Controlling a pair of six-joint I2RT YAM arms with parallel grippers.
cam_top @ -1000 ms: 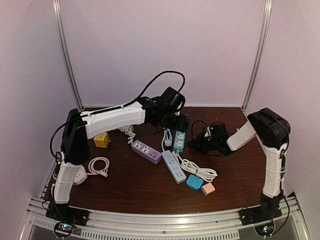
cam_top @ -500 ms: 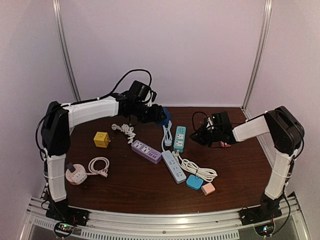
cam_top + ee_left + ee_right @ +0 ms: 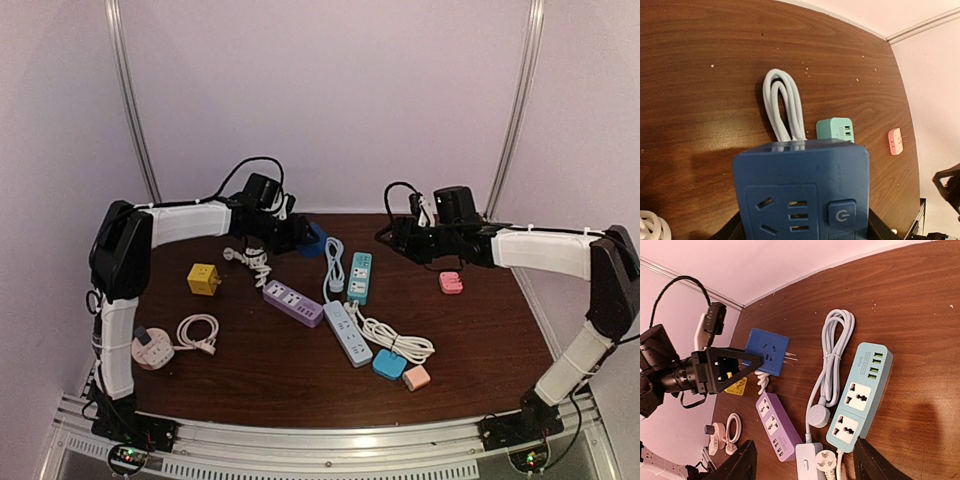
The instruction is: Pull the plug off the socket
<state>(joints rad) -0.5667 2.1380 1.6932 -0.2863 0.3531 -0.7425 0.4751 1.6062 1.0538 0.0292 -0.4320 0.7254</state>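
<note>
Pale walls [image 3: 330, 90] on three sides; dark wood-grain tabletop [image 3: 480, 340], crumb-specked in both wrist views. At rear centre, left claw [image 3: 298, 237] clamped on blue socket cube [image 3: 317, 241]. The right wrist view shows the fingers on its sides; the left wrist view shows its socket face and power button. Beside it, right claw [image 3: 392, 240] spread wide, empty. Small pink plug [image 3: 451, 283] lies on the tabletop, well apart from the cube.

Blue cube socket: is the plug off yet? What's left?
Looks done: the pink plug lies alone on the table, well apart from the blue cube socket, whose visible face has empty holes. In hand: the left gripper holds the socket between its fingers; the right gripper is open with nothing in it. Left: probably only setting the socket down and pulling back.
</note>
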